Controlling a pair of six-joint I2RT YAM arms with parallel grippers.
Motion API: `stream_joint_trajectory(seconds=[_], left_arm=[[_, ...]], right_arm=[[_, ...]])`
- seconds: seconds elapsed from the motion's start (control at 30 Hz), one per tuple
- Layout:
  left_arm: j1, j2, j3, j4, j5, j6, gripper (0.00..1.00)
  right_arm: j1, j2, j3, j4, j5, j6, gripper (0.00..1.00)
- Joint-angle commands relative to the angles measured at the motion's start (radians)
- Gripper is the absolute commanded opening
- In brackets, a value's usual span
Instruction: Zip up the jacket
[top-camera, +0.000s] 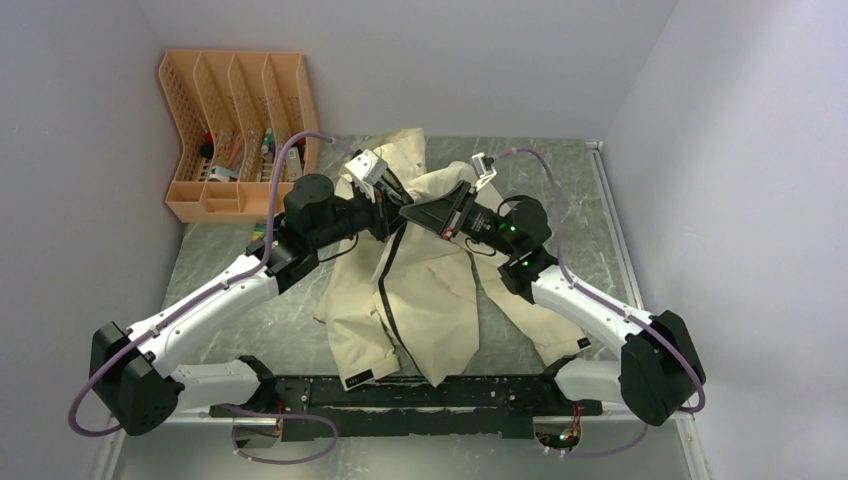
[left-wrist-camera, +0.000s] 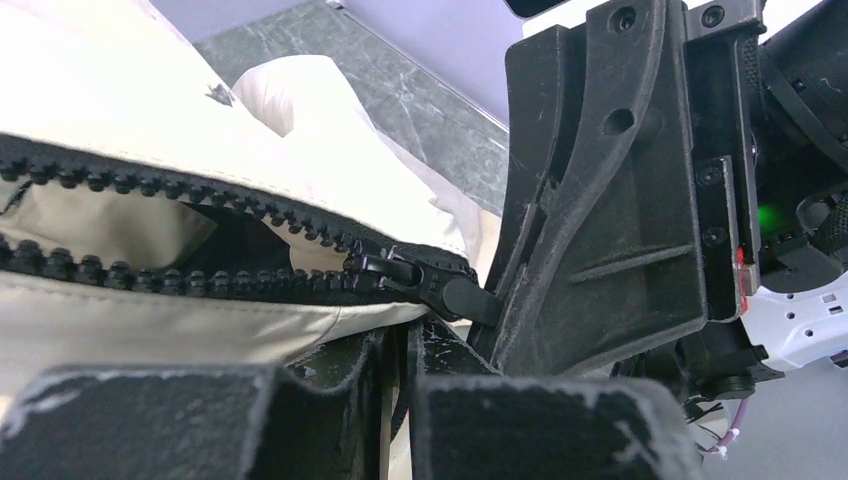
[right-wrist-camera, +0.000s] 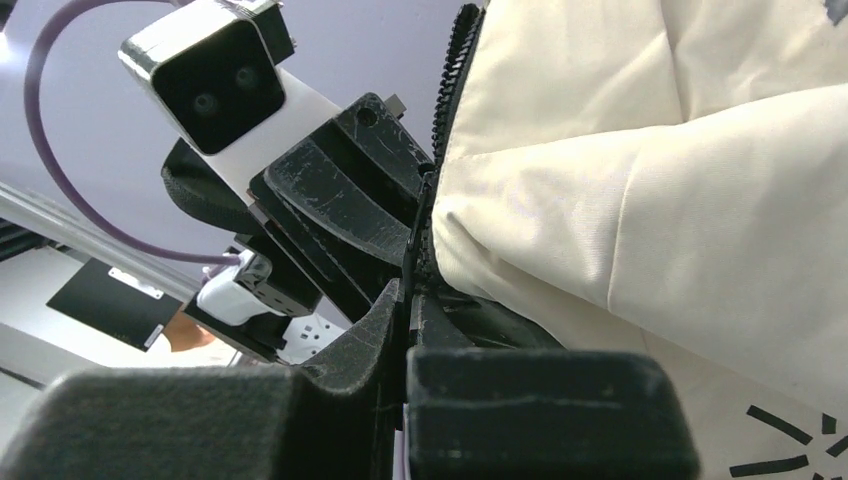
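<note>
The beige jacket (top-camera: 430, 300) lies in the middle of the table with its chest held up, its dark zipper (top-camera: 385, 290) joined from the hem up to the chest. Both grippers meet at the chest. In the left wrist view the slider (left-wrist-camera: 395, 272) sits where the two rows of teeth (left-wrist-camera: 150, 190) come together, and its pull tab (left-wrist-camera: 468, 298) runs into the fingers (left-wrist-camera: 600, 220) of my right gripper (top-camera: 412, 214). My left gripper (left-wrist-camera: 400, 345) is shut on the jacket's edge just below the slider. My right gripper (right-wrist-camera: 408, 310) is shut on the pull tab. The starburst logo (right-wrist-camera: 790, 440) shows beside it.
An orange slotted rack (top-camera: 235, 130) holding small items stands at the back left. The jacket's sleeves spread toward the front, one on the left and one on the right (top-camera: 540, 320). A black frame (top-camera: 420, 395) runs along the near edge. Walls close in on the left, back and right.
</note>
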Motion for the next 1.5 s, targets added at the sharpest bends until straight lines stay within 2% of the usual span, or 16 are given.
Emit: stream_joint_trajectory(seconds=[0.0, 0.2, 0.47, 0.83, 1.13, 1.2, 1.3, 1.47], left_arm=[[0.012, -0.014, 0.009, 0.107, 0.022, 0.008, 0.08], [0.011, -0.031, -0.024, 0.113, 0.016, 0.000, 0.08], [0.012, -0.051, -0.028, 0.112, 0.009, -0.002, 0.08], [0.017, -0.094, -0.053, 0.168, 0.077, -0.033, 0.08], [0.017, -0.122, -0.109, 0.214, 0.169, -0.092, 0.08], [0.017, -0.123, -0.119, 0.204, 0.183, -0.099, 0.14], [0.017, -0.140, -0.115, 0.133, 0.144, -0.101, 0.35], [0.017, -0.203, -0.101, -0.020, 0.022, -0.104, 0.60]], right_arm=[[0.020, 0.005, 0.000, 0.040, -0.033, 0.010, 0.00], [0.020, -0.039, 0.043, -0.057, -0.003, -0.069, 0.00], [0.019, -0.103, -0.060, -0.089, 0.016, -0.093, 0.00], [0.020, -0.171, -0.166, -0.131, 0.065, -0.098, 0.00], [0.020, -0.156, -0.138, -0.098, 0.085, -0.086, 0.00], [0.019, -0.146, -0.125, -0.094, 0.077, -0.090, 0.00], [0.020, -0.136, -0.114, -0.093, 0.065, -0.099, 0.00], [0.020, -0.128, -0.102, -0.116, 0.051, -0.138, 0.00]])
